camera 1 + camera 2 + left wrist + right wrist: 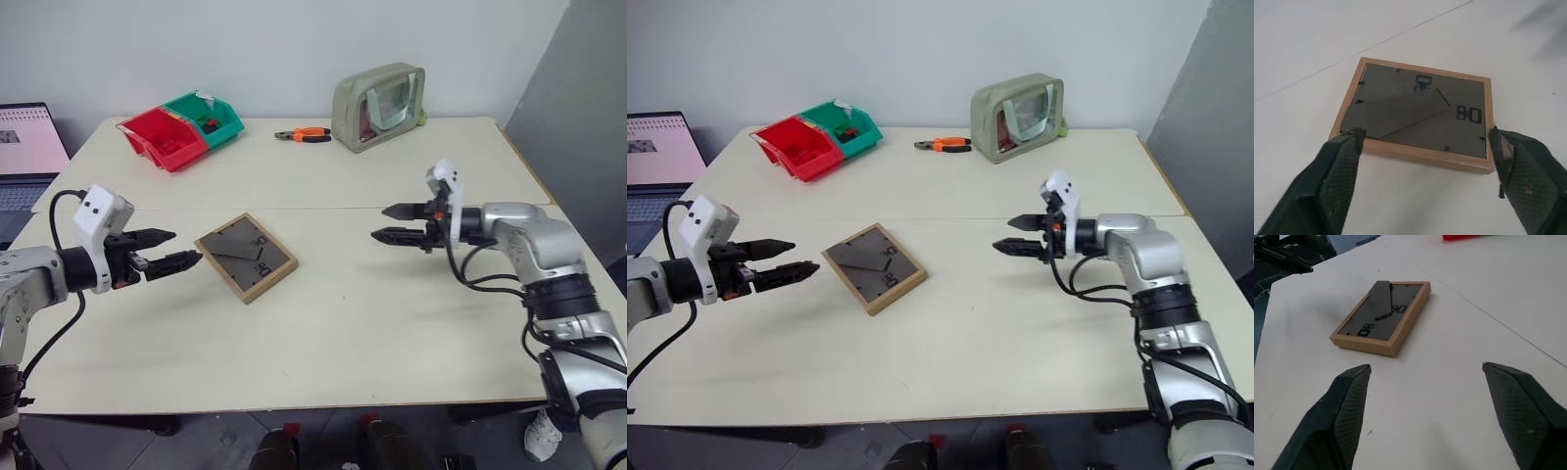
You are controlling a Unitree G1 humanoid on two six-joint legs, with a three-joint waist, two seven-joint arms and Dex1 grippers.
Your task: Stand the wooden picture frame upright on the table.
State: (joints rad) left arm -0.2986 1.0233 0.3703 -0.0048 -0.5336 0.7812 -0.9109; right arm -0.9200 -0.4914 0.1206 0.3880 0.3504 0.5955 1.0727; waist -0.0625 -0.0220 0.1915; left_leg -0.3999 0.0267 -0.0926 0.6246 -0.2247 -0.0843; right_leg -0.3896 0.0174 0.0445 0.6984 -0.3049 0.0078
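Left eye view: the small rectangular light-wood picture frame (246, 257) lies flat on the cream-beige table (392, 333), grey back panel upward, just on the robot's side of the table's seam line (323, 209). The fold-out stand (1393, 113) appears to lie against the back panel, not yet swung out. The frame's long axis runs diagonally across the table, with one corner turned toward the left hand.

The left hand (174, 250) hovers just beside that corner, black fingers apart and empty, pointing toward the frame and slightly downward. In the left wrist view the frame's near long edge sits between the two fingertips (1344, 156), slightly ahead of them, without contact.

The right hand (394, 223) hovers well apart from the frame on its opposite side, fingers likewise apart and empty, aimed toward the frame.

Judgement: the left hand is the nearer of the two and is already lined up with the frame. The frame is not yet lifted, so the task is at the approach stage.
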